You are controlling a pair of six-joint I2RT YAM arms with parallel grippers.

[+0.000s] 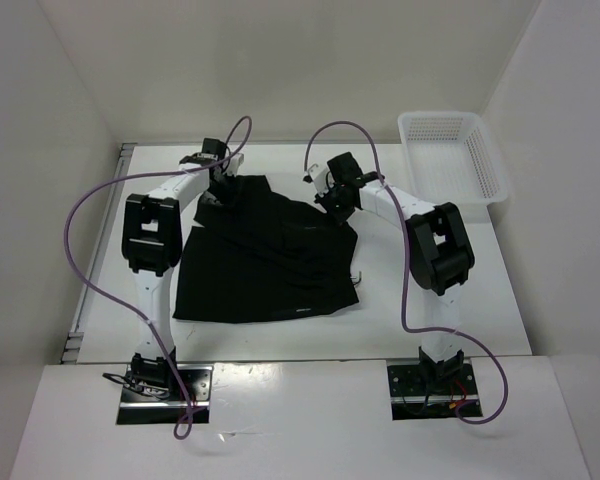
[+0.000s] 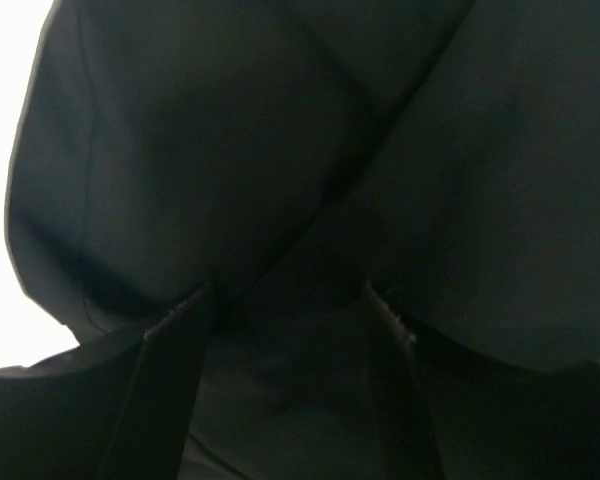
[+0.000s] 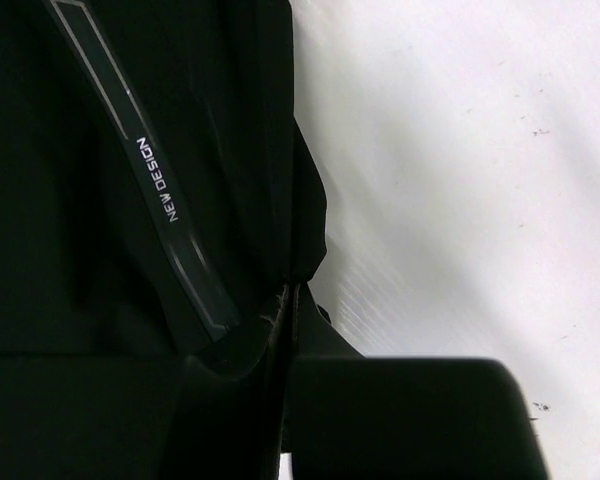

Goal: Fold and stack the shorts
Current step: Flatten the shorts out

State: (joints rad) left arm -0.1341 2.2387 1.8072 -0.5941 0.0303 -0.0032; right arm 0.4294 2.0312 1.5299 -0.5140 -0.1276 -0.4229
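The black shorts [image 1: 265, 260] lie spread at the middle of the white table [image 1: 380, 320]. At their upper left corner, the left gripper [image 1: 221, 182] has its fingers [image 2: 170, 360] apart, with cloth between them. At the upper right edge, the right gripper [image 1: 332, 197] is closed narrowly, pinching the hem by a "NEW DESIGN" strip [image 3: 165, 180]. A white mesh basket [image 1: 488, 160] sits at the upper right.

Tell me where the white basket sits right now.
In the top view the basket sits at the far right corner of the table, to the right of the right pincer and apart from the black shorts at centre.
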